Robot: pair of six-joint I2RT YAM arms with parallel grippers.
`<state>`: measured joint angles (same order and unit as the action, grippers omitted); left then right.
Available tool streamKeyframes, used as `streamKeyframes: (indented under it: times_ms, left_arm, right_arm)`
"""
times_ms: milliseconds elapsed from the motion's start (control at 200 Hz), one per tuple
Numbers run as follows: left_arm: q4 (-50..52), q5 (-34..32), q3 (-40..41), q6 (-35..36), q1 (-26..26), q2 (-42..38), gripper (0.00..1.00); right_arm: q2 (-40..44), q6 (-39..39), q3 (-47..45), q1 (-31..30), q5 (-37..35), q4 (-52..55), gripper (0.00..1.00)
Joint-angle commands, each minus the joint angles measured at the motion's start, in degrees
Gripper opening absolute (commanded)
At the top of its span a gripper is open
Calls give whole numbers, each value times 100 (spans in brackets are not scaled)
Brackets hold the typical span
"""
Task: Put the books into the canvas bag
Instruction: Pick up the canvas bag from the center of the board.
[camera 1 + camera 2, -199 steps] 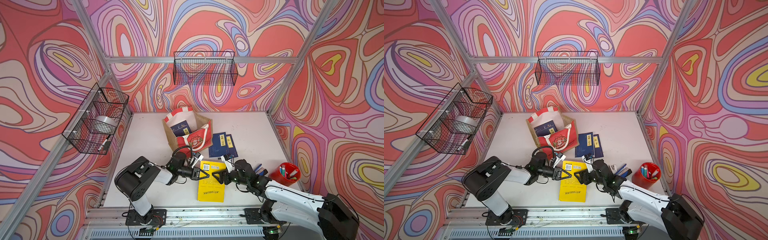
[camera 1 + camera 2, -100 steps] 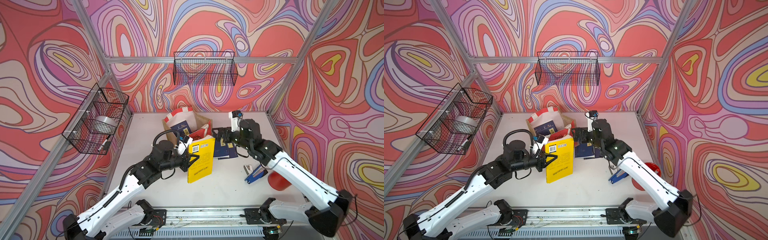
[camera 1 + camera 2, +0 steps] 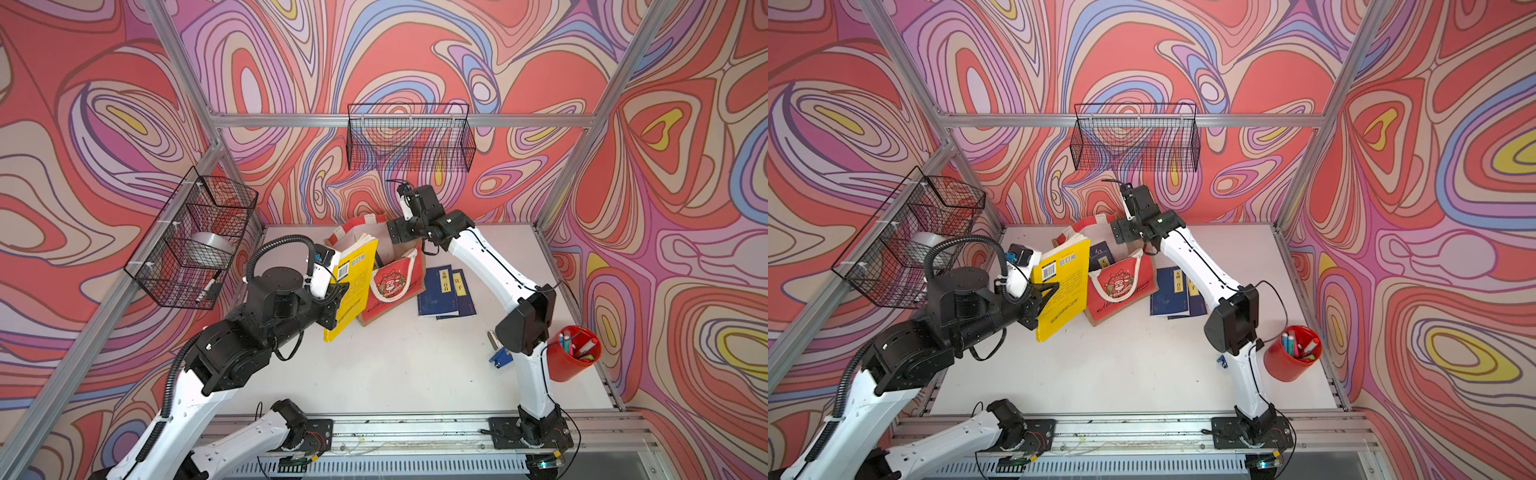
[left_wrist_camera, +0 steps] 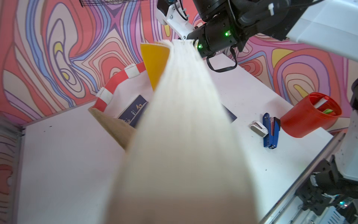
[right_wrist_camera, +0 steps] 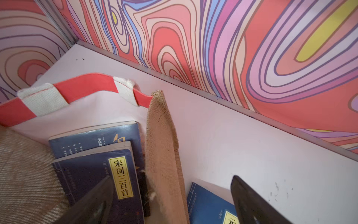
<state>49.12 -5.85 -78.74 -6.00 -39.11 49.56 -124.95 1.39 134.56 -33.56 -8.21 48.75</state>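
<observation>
Left gripper (image 3: pixel 1054 291) is clamping the upright yellow book (image 3: pixel 1064 286), canvas bag (image 3: pixel 1121 291) mouth lying just beyond; right gripper (image 5: pixel 170 201) is straddling the bag's wall, jaws wide.

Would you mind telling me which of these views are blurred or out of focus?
Left wrist view: the yellow book's page edge fills the middle of the frame, badly out of focus. Right wrist view: the jaws' tips are soft, the navy book sharp. Both top views: evenly lit, sharp.
</observation>
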Motion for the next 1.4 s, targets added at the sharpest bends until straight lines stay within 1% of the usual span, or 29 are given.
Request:
streamKeyframes:
  times_ms: [0, 175, 316, 381, 471, 581, 636, 666, 686, 706, 716, 726, 801, 886, 952, 1022, 1072, 1107, 1152, 1252, 1337, 1397]
  left_arm:
    - [122, -604, -110, 331, 53, -191, 0]
    - [123, -852, -29, 424, 89, -338, 0]
    - [131, -1002, 59, 396, 93, -450, 0]
    - [154, -1055, 95, 380, 96, -523, 0]
    - [159, -1131, 162, 354, 97, -632, 0]
    - [146, -1135, 227, 341, 97, -711, 0]
    - [141, -1115, 227, 332, 97, -727, 0]
    - [133, -1115, 221, 340, 92, -735, 0]
    - [133, -1120, 211, 345, 97, -737, 0]
    - [128, -1125, 187, 343, 96, -733, 0]
    - [138, -1132, 171, 345, 97, -730, 0]
    - [147, -1134, 156, 345, 97, -727, 0]
    - [223, -1136, 8, 376, 97, -711, 0]
    - [222, -1178, -109, 440, 96, -728, 0]
    - [167, -1133, -212, 492, 97, -722, 0]
    - [127, -1037, -352, 540, 97, -662, 0]
    - [105, -960, -475, 580, 96, -580, 0]
    - [84, -906, -557, 597, 97, -524, 0]
    - [20, -825, -644, 621, 97, -461, 0]
    - [-214, -633, -811, 681, 97, -315, 0]
    - [-475, -347, -928, 688, 97, -165, 0]
    - [-701, -110, -940, 633, 92, -69, 0]
  right_arm:
    - [-247, -605, 559, 6, -65, 686, 94]
    - [-780, -633, 1257, 7, 96, 776, 92]
    - [-1081, -492, 1457, 16, 222, 629, 82]
    - [-1250, -431, 1651, 9, 199, 666, 81]
    - [-1377, -389, 1732, 9, 176, 588, 75]
    - [-1408, -328, 1720, 13, 153, 357, 58]
    - [-1427, -315, 1765, 12, 86, 288, 44]
    - [-1428, -298, 1782, 16, 69, 261, 34]
    - [-1424, -277, 1783, 16, 42, 233, 22]
    - [-1419, -240, 1780, 9, -5, 208, 8]
    - [-1419, -230, 1776, 19, -23, 188, 3]
    - [-1412, -217, 1780, 10, -43, 174, 0]
    - [-1377, -150, 1784, 26, -52, 113, 0]
    - [-1258, -74, 1629, 34, 97, 22, 0]
    - [-967, -73, 1031, 32, 326, -318, 0]
    - [-289, -85, -397, 34, 624, -1246, 0]
    - [330, -77, -1634, 33, 857, -2365, 0]
    - [747, -123, -2461, 34, 1153, -3158, 0]
    - [1180, -132, -3268, 34, 1403, -3996, 0]
    - [1692, -143, -4129, 25, 1810, -4908, 0]
    - [2132, -150, -4878, -13, 2078, -5761, 0]
    - [2308, -143, -5243, -17, 2260, -6214, 0]
